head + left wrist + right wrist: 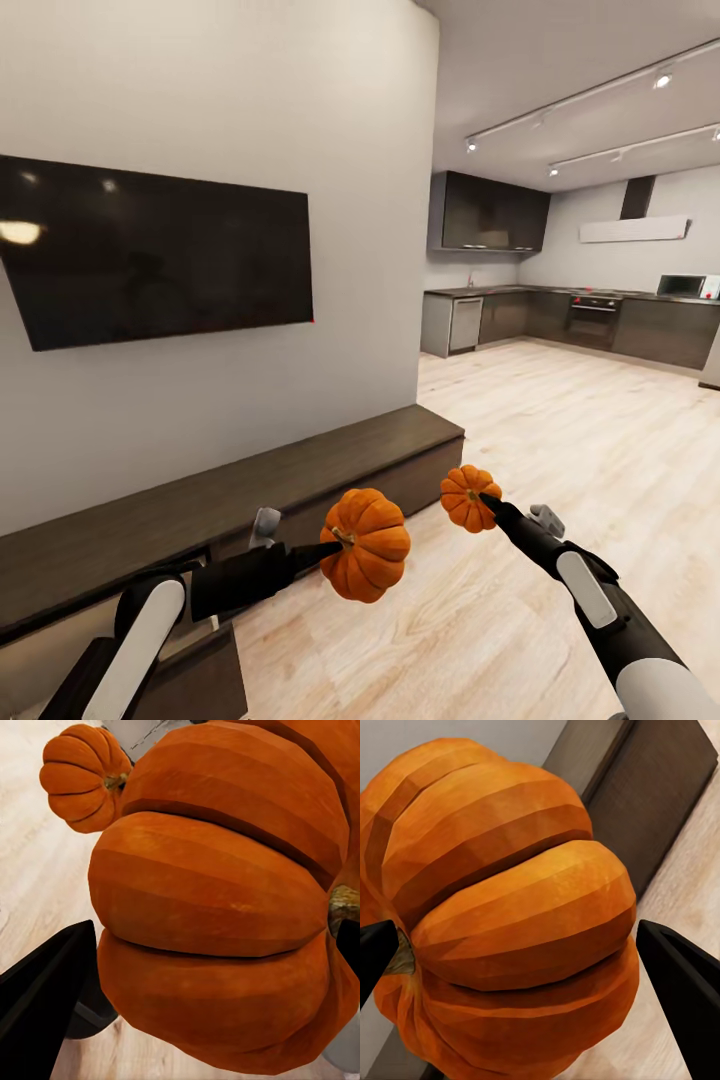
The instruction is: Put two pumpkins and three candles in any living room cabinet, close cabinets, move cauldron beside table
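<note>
Dark-brown cabinet (250, 490) runs low along the white wall (350, 150) under the TV (150, 250), a drawer at the left stands open. Light wood floor (560, 440) leads right to a grey kitchen (570, 315). Left gripper (335, 545) is clamped on the larger pumpkin (366, 545) by its stem side, held over the floor just in front of the cabinet. Right gripper (487, 498) grips the smaller pumpkin (468, 497), near the cabinet's right end.

Pumpkin (510, 915) gripped between right claw (521, 952) fingers, dark cabinet (652, 802) behind
</note>
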### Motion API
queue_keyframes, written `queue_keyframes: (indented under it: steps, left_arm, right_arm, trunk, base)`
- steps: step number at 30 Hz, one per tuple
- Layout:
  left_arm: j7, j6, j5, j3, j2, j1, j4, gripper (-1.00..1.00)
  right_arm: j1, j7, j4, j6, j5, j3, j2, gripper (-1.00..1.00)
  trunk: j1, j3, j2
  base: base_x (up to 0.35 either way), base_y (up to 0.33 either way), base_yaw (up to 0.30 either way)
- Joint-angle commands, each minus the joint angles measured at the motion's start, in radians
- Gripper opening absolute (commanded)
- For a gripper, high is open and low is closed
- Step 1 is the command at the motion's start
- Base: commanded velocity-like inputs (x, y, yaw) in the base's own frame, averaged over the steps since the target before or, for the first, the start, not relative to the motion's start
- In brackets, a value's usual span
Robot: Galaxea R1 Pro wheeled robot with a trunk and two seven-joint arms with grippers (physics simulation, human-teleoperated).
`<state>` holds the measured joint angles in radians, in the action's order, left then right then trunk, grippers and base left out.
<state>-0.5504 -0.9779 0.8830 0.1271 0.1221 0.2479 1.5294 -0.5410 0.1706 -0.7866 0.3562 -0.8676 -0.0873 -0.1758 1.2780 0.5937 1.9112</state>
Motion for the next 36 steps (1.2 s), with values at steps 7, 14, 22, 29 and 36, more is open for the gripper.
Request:
queue_keyframes:
  steps: [7, 14, 22, 29, 36]
  left_arm:
    - [-0.003, -0.001, 0.007, 0.000, 0.002, 0.001, 0.001, -1.00]
    - [-0.003, -0.001, 0.008, 0.000, 0.005, 0.001, 0.004, -1.00]
    - [-0.004, 0.000, 0.009, 0.000, 0.006, 0.001, 0.005, -1.00]
    - [-0.006, -0.001, 0.010, 0.000, 0.008, 0.001, 0.006, -1.00]
    - [-0.009, -0.002, 0.013, -0.027, 0.008, 0.001, 0.005, -1.00]
  right_arm:
    - [0.000, 0.003, 0.000, 0.006, -0.005, -0.003, 0.001, -1.00]
    - [0.000, 0.003, 0.000, 0.007, -0.005, -0.003, 0.001, -1.00]
    - [0.000, 0.003, 0.002, 0.007, -0.005, -0.003, 0.001, -1.00]
    - [0.000, 0.003, 0.001, 0.007, -0.005, -0.003, 0.001, -1.00]
    - [0.000, 0.003, -0.002, 0.006, -0.005, -0.003, 0.001, -1.00]
  trunk:
    - [0.000, 0.001, 0.001]
    - [0.000, 0.001, 0.001]
    - [0.000, 0.001, 0.001]
    - [0.000, 0.001, 0.001]
    - [-0.019, -0.015, -0.034]
  base:
    - [0.000, 0.000, 0.209]
    - [-0.001, 0.036, 0.278]
    - [-0.074, 0.204, 0.283]
    - [-0.013, 0.023, 0.283]
    - [0.000, 0.001, 0.283]
